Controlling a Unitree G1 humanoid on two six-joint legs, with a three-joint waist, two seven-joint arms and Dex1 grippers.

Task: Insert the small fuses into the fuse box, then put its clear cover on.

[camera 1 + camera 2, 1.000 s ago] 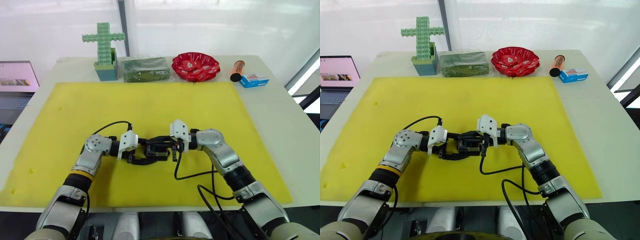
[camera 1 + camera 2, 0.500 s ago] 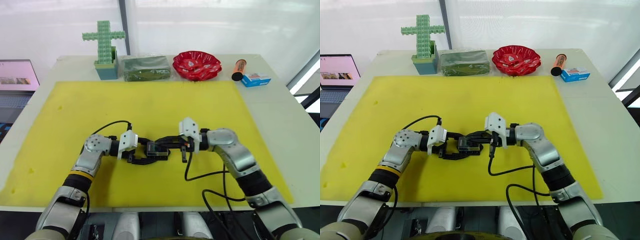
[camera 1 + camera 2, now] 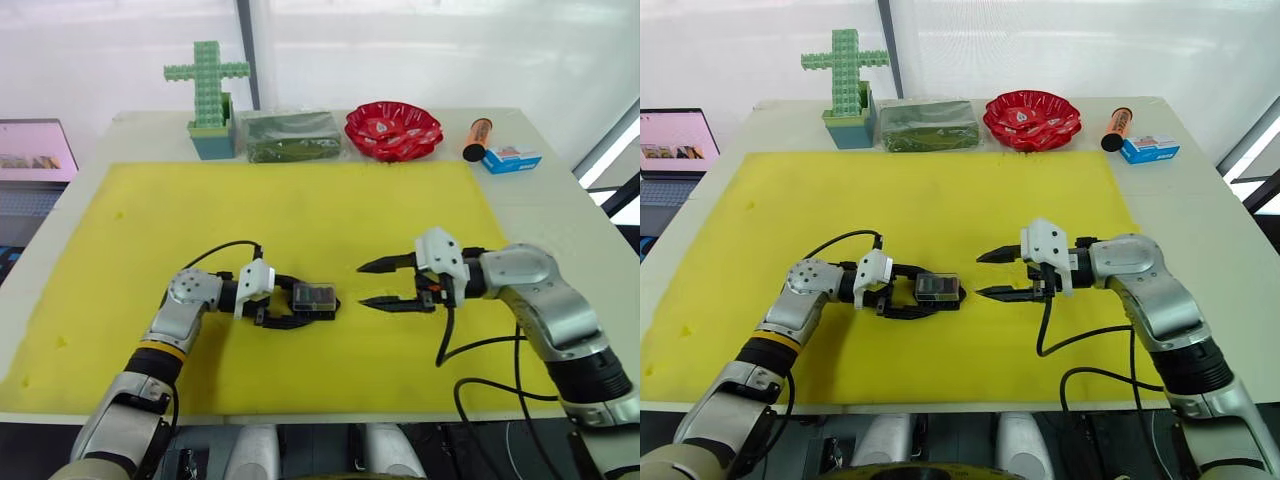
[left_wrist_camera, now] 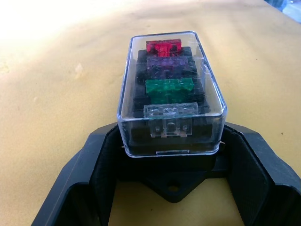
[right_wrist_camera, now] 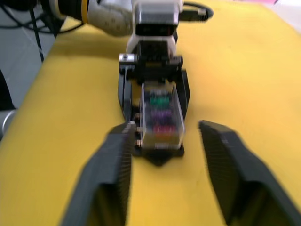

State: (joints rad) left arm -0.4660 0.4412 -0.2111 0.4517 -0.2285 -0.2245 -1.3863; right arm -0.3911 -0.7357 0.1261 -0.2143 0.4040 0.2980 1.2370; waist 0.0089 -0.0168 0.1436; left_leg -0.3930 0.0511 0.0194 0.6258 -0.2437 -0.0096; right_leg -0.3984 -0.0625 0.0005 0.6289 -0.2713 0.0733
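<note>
- Small black slotted fuse box (image 4: pixel 171 141) sits on the yellow mat, my left hand (image 3: pixel 300 308) clamped on it, clear plastic cover (image 4: pixel 171 89) on.
- Right hand (image 3: pixel 375 284) spread wide, empty, nearby.
- Cover looks seated; I'd press-check before letting go.

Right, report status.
Left gripper shut on fuse box. Clear cover on, four fuses seated. Right gripper open, clear of it. Nothing obstructing.

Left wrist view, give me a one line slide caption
Left gripper holds the fuse box, clear cover fitted over four fuses.
</note>
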